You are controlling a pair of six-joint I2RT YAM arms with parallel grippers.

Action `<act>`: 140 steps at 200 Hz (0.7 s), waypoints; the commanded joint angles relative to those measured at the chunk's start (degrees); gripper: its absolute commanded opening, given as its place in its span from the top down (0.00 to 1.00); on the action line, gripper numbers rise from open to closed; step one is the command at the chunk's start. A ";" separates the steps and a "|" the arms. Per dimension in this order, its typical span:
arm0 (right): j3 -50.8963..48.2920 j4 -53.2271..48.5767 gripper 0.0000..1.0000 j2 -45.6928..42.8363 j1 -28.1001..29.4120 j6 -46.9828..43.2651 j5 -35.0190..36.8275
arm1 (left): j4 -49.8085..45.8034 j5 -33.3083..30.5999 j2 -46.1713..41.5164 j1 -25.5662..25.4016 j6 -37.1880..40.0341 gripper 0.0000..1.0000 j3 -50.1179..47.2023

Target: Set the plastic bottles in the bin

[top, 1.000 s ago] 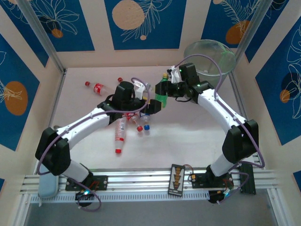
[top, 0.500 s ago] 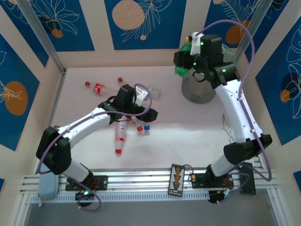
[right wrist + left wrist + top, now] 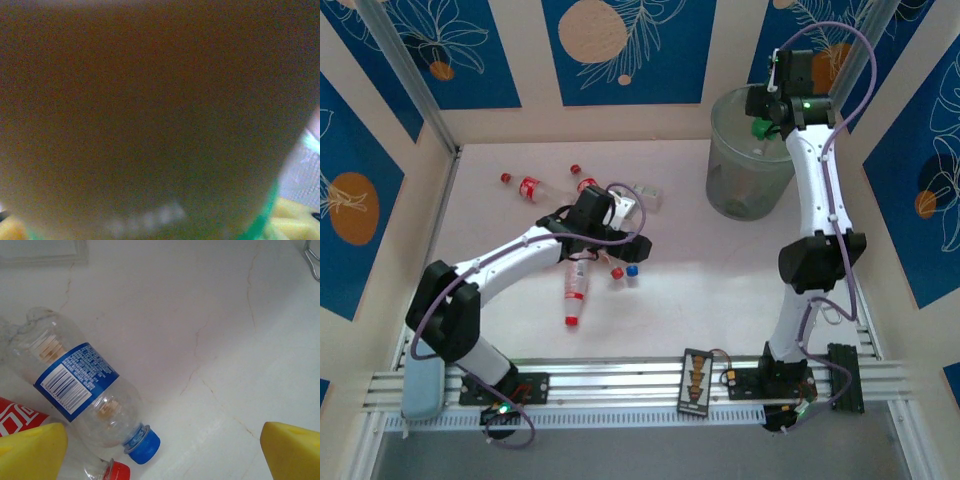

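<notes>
Over the bin, right claw moved outward, green bottle held

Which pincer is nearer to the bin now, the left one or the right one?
Right. The right pincer hangs over the bin, gripping a green bottle. The left pincer is far to its left, above the blue-capped bottle.

The blue-capped bottle carries a blue label with a white barcode; its fine white print is too small to read. Just left of that bottle, a red label shows partial white looping letters, illegible. Pale marks on the green bottle are blurred.
</notes>
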 commanded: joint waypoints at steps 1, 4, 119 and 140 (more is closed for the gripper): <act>3.16 -3.34 0.50 1.71 -2.51 -0.38 0.24 | -1.66 -1.30 1.37 -0.40 -1.17 0.02 0.94; 3.26 -3.61 0.50 2.14 -2.82 -0.29 -0.16 | -1.87 -1.36 1.49 -0.43 -1.14 0.02 1.03; -2.18 -5.00 0.50 10.86 -6.12 -0.26 -3.73 | -4.39 -3.33 4.41 -0.29 -2.92 0.02 3.65; -1.89 -5.41 0.50 12.96 -6.27 -0.28 -3.58 | -5.75 -4.56 5.05 -0.27 -4.56 0.02 4.08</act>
